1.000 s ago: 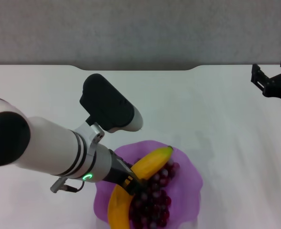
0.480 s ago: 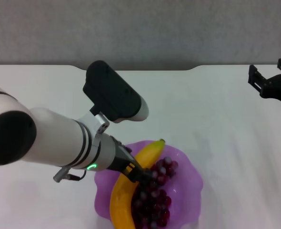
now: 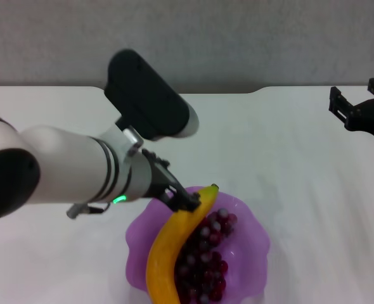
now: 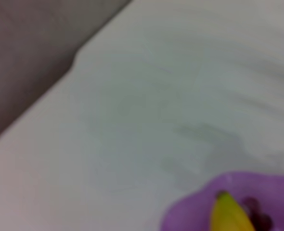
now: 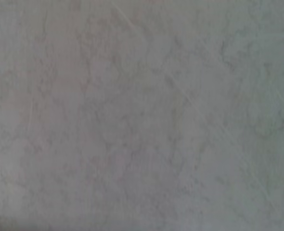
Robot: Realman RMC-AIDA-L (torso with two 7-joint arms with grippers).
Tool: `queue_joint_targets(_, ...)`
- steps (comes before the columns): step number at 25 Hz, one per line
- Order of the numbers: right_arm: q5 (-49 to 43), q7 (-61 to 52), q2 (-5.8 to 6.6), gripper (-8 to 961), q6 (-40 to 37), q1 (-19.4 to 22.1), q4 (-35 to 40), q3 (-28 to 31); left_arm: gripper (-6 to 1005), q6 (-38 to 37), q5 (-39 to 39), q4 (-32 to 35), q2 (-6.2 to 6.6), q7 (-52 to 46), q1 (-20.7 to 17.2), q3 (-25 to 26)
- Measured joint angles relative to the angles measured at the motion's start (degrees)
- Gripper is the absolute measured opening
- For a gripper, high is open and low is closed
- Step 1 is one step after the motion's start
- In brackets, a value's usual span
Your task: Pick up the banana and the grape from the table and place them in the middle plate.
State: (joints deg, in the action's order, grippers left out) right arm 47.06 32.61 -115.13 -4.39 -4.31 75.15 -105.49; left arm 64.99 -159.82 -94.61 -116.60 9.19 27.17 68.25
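purple and translucent, the middle plate (image 3: 250, 237) sat nearest the robot, its scalloped rim showing bare on the right side. inside it lay the grape (image 3: 206, 266), a dark red-purple bunch filling the plate's right half, and the banana (image 3: 168, 253) rested along the plate's left half, touching the bunch, its green stem tip pointing toward the plate's far rim. both fruits therefore looked to be in the plate, so the placing itself appeared done.

just beyond the plate's far-left rim, the left pincer (image 3: 186, 200) hung close above the banana near its stem end. its dark fingertips seemed wide apart and no longer clamped on the fruit, though the angle made it hard to be sure, so i cannot tell its state firmly. the left wrist view showed only the plate's edge and the banana tip against the white tabletop (image 3: 288, 158), with none of that arm's own fingers.

what seemed left, by my judgement, was only for the left arm to clear away from the plate without nudging the banana.

far from the plate, at the right edge near the tabletop's notched far side, the right pincer (image 3: 352, 114) was parked, holding nothing, its jaws apparently apart.
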Motion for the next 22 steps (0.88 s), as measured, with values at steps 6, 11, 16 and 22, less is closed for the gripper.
queue_joint_targets(6, 0.06, 0.00, 0.00, 724, 0.00, 0.00, -0.01, -0.05, 827, -1.88, -4.71, -4.59, 0.16, -0.97, -1.66, 1.89)
queue_joint_targets(11, 0.03, 0.00, 0.00, 724, 0.00, 0.00, 0.17, -0.30, 825, -4.87, -4.75, -5.11, 0.26, 0.44, -2.98, 6.77)
queue_joint_targets(16, 0.07, 0.00, 0.00, 724, 0.00, 0.00, 0.51, -0.40, 822, -10.73, -4.77, -3.76, 0.29, 3.52, -5.35, 12.60)
queue_joint_targets(22, 0.14, 0.00, 0.00, 724, -0.01, 0.00, 0.62, -0.51, 819, -24.06, -4.80, -1.35, 0.12, 6.34, -9.80, 16.94)
